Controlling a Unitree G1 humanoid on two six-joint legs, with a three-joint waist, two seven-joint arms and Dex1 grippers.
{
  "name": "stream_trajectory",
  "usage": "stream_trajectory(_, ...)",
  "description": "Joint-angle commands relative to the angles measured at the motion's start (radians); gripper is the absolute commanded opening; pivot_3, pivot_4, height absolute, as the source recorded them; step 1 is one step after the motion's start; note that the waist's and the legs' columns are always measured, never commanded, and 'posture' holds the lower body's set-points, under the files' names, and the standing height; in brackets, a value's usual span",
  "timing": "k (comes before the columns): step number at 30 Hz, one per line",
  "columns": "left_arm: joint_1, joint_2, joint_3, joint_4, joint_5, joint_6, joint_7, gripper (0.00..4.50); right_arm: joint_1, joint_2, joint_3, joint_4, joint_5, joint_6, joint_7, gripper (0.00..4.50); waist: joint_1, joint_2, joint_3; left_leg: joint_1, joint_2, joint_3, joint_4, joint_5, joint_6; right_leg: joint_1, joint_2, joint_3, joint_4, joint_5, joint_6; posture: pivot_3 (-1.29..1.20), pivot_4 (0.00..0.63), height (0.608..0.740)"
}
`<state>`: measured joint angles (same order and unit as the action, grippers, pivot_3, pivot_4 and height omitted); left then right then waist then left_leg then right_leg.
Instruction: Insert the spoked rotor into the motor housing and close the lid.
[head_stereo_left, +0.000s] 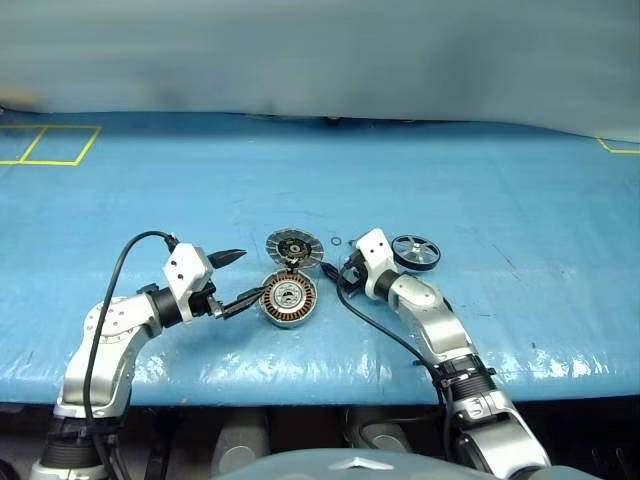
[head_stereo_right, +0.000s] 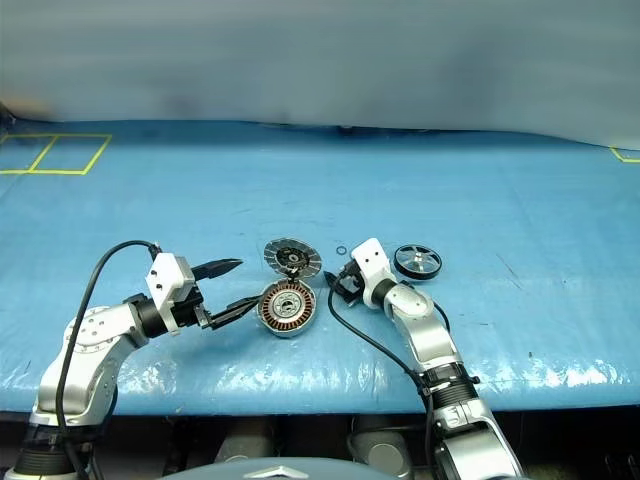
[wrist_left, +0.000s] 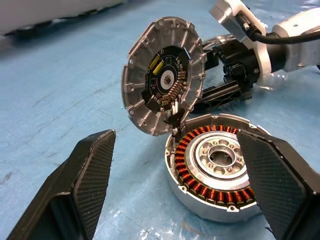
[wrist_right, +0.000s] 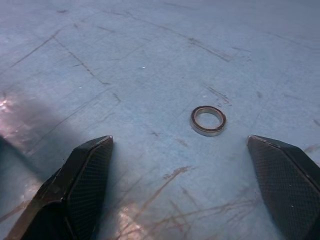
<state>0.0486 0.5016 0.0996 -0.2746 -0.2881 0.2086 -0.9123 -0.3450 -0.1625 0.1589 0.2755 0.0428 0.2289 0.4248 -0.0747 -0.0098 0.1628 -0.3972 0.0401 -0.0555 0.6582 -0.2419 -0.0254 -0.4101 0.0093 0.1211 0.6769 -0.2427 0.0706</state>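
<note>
The round silver motor housing with copper windings (head_stereo_left: 289, 299) lies on the blue table (head_stereo_left: 520, 200), its grey segmented lid (head_stereo_left: 294, 247) tipped up behind it. The left gripper (head_stereo_left: 235, 280) gapes wide beside the housing (holding nothing). The right gripper (wrist_right: 182, 187) is wide too, near a tiny thin ring (wrist_right: 208, 120), and the silvery spoked rotor with the dark rim (head_stereo_left: 416, 252) sits just beside its arm.

Left gripper (head_stereo_right: 230, 288) jaws wide apart; right gripper (head_stereo_right: 333, 282) jaws wide apart, empty.

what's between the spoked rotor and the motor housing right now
The right gripper and its wrist sit on the line from the spoked rotor to the motor housing. The lid stands open, leaving the housing's top uncovered.
</note>
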Motion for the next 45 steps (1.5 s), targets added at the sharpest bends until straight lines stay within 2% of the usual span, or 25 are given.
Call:
stream_trajectory(1, 0.008, -0.012, 0.0, 0.001, -0.003, -0.046, 0.034, 4.1, -0.023, 0.015, -0.019, 0.017, -0.013, -0.002, -0.047, 4.5, 0.0, 0.0, 0.0, 0.0, 0.0, 0.0, 0.0, 0.0, 0.0, 0.0, 0.0, 0.0, 0.0, 0.0, 0.0, 0.0, 0.15, 0.74)
stream_trajectory(19, -0.01, -0.018, -0.048, 0.036, -0.017, -0.07, 0.071, 4.1, -0.076, 0.091, -0.026, 0.162, -0.004, -0.037, -0.068, 4.5, -0.017, 0.0, 0.0, 0.001, 0.0, 0.001, -0.001, 0.0, 0.0, 0.001, 0.0, 0.0, 0.0, -0.001, -0.002, 0.0, 0.15, 0.74)
stream_trajectory(31, 0.016, -0.024, -0.04, 0.045, -0.024, -0.098, 0.089, 4.13, -0.06, 0.077, -0.009, 0.171, -0.025, -0.053, -0.053, 0.68, -0.019, -0.001, 0.0, 0.003, 0.001, 0.001, -0.004, 0.0, 0.0, 0.0, 0.001, 0.001, 0.0, -0.001, -0.002, 0.0, 0.15, 0.74)
stream_trajectory(36, 0.024, -0.035, -0.045, 0.056, -0.018, -0.122, 0.096, 4.13, -0.039, 0.063, -0.015, 0.141, -0.026, -0.047, -0.047, 0.64, -0.019, -0.001, 0.0, 0.003, 0.001, 0.001, -0.005, 0.0, 0.0, 0.0, 0.0, 0.001, -0.001, -0.001, -0.002, 0.0, 0.15, 0.74)
stream_trajectory(41, 0.041, -0.051, -0.039, 0.067, -0.049, -0.155, 0.078, 4.13, 0.036, 0.022, -0.014, 0.003, 0.029, -0.09, 0.065, 0.64, -0.013, -0.001, -0.001, 0.003, 0.001, 0.001, -0.007, 0.0, 0.0, 0.0, 0.0, 0.001, -0.003, -0.001, -0.002, 0.0, 0.15, 0.74)
stream_trajectory(45, 0.059, -0.038, -0.04, 0.061, -0.124, -0.107, 0.023, 4.13, 0.097, -0.019, -0.015, -0.119, 0.069, -0.092, 0.141, 0.64, -0.009, -0.001, 0.0, 0.002, 0.001, 0.001, -0.01, 0.0, 0.0, -0.001, 0.0, 0.0, -0.004, -0.002, -0.002, 0.0, 0.15, 0.74)
